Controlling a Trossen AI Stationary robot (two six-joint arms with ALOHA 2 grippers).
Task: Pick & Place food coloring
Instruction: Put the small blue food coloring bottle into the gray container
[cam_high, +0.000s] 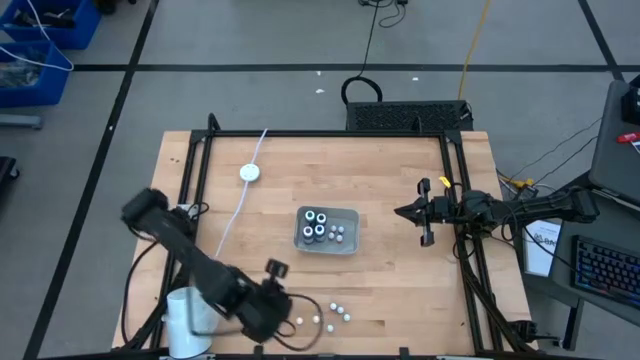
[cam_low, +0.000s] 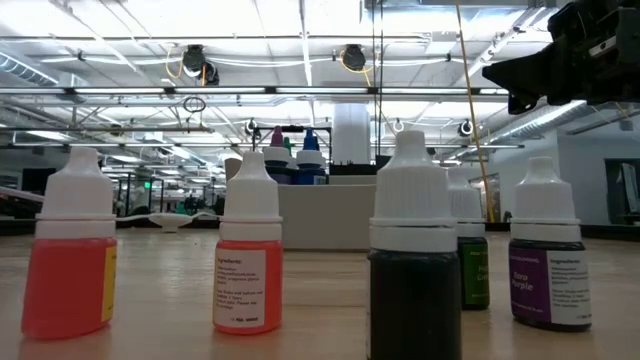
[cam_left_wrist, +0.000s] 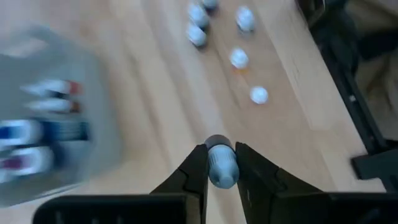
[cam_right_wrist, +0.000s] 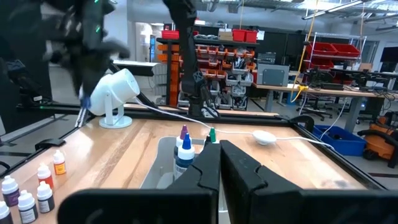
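Observation:
Several small food coloring bottles (cam_high: 322, 225) with pale caps stand in the grey tray (cam_high: 349, 243) at the table's middle. Several more (cam_high: 338, 314) stand loose near the table's near edge; in the low view they show close up, among them an orange one (cam_low: 247, 262) and a black one (cam_low: 414, 270). My left gripper (cam_high: 274, 272) hangs left of the loose group, shut on one bottle (cam_left_wrist: 221, 167). My right gripper (cam_high: 405, 212) waits right of the tray, shut and holding nothing (cam_right_wrist: 219, 163). My left gripper holds one food coloring bottle by its pale cap end (cam_left_wrist: 219, 155), pinched between the two fingers (cam_left_wrist: 198, 167), one on each side. The view looks along the fingers, so the bottle's body is hidden. The bottle seems lifted clear of the table.
A white puck (cam_high: 249, 172) with a white cable lies on the table's far left part. A white cylinder (cam_high: 186, 318) stands by the near left corner, under the left arm. Black frame rails (cam_high: 452, 180) run along the table's sides. Bare wood lies between the tray and the loose bottles.

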